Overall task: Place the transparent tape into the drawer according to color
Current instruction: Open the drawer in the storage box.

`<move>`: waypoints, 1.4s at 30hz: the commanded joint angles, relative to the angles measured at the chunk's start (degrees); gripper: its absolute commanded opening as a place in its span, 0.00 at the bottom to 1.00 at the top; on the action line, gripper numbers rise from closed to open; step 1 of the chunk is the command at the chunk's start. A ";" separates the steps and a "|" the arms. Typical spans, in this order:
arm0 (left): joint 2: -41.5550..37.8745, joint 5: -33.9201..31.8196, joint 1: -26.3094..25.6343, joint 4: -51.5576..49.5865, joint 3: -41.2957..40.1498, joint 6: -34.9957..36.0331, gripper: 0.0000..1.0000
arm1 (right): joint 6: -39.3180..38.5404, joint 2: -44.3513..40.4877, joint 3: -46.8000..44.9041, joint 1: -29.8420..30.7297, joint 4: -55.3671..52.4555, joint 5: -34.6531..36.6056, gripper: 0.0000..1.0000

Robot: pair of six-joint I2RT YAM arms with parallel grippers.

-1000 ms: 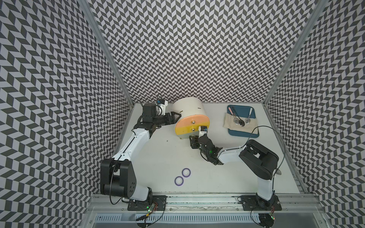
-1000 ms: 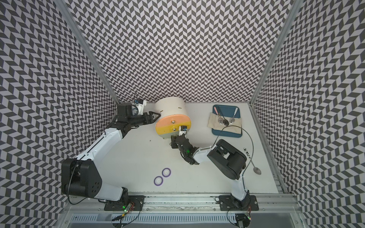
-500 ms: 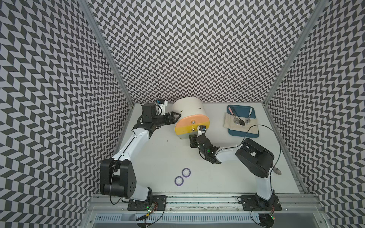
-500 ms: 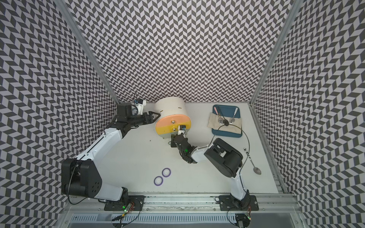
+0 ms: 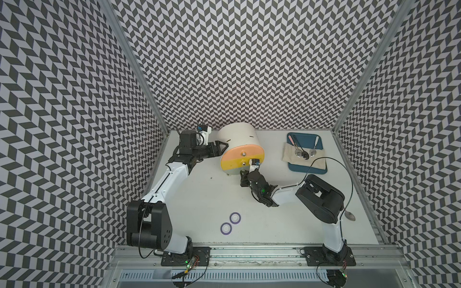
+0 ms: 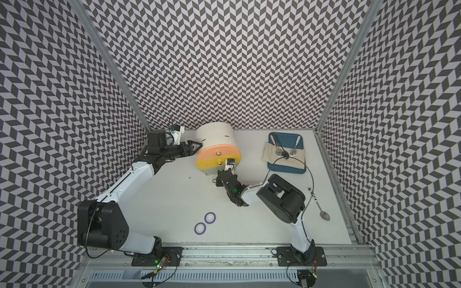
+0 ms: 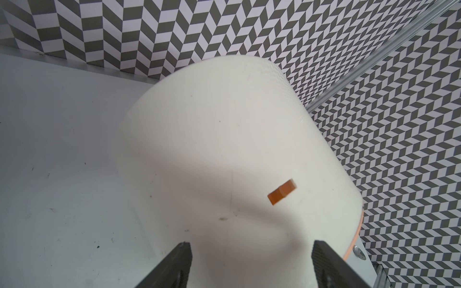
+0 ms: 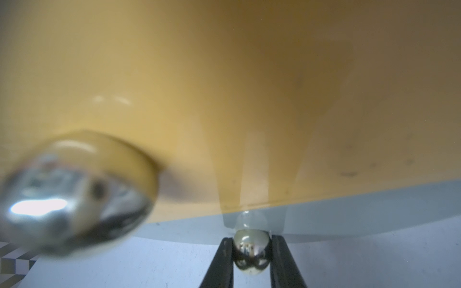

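1. The right gripper [image 8: 250, 240] is closed narrowly on the bottom knob [image 8: 250, 251] of the grey-green drawer [image 8: 349, 219], with a jaw set against each side of it. The yellow drawer [image 8: 224, 99] sits just above.
2. In a top view the front of the cabinet [image 5: 237, 136] faces about 5 o'clock. The drawer's slide axis is therefore judged to run from 11 to 5 o'clock, back along the right forearm. A straight pull along that line is called for.
3. The left gripper [image 5: 220, 147] is spread wide at the cabinet's 9 o'clock flank and nothing is held. Contact with the shell cannot be told.
4. Two purple tapes lie flat at 6 o'clock from the cabinet, well apart from it: the nearer purple ring [image 5: 235, 217] and, just beside it, the farther purple ring [image 5: 226, 228]. The right gripper is the closer one to them. No other tape is seen.
5. Compared with a second ago, the right gripper has been brought in toward the cabinet front and its jaws drawn together. The left arm, cabinet and rings are unchanged, and no drawer is seen pulled out.
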 commanded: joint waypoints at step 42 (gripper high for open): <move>-0.64 2.18 0.17 2.33 -1.14 -0.21 0.80 | -0.02 -15.88 -10.50 8.76 -11.58 2.98 0.26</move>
